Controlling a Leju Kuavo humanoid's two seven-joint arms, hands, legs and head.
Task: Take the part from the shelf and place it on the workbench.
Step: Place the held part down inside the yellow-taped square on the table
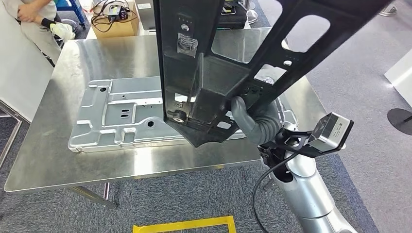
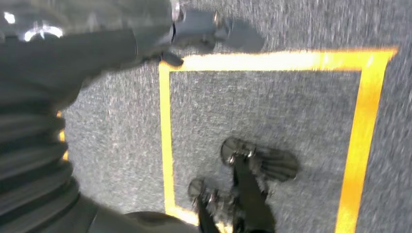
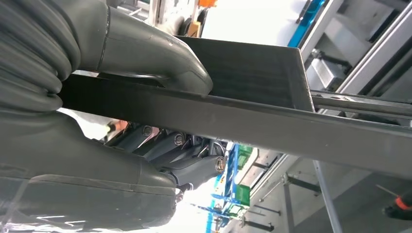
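Head view: the right hand (image 1: 248, 119) grips a big black metal bracket (image 1: 214, 73) by its lower edge, holding it up in the air above the steel workbench (image 1: 53, 155), where a grey pressed-metal plate (image 1: 116, 116) lies flat. Right wrist view: thumb above and fingers (image 3: 194, 167) below clamp the bracket's edge. Left wrist view: the left hand's (image 2: 243, 194) finger state cannot be told, over grey carpet with yellow tape (image 2: 359, 141).

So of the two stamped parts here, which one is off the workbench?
The black part, gripped by the right hand and held in the air. The silver panel lies flat on the workbench.
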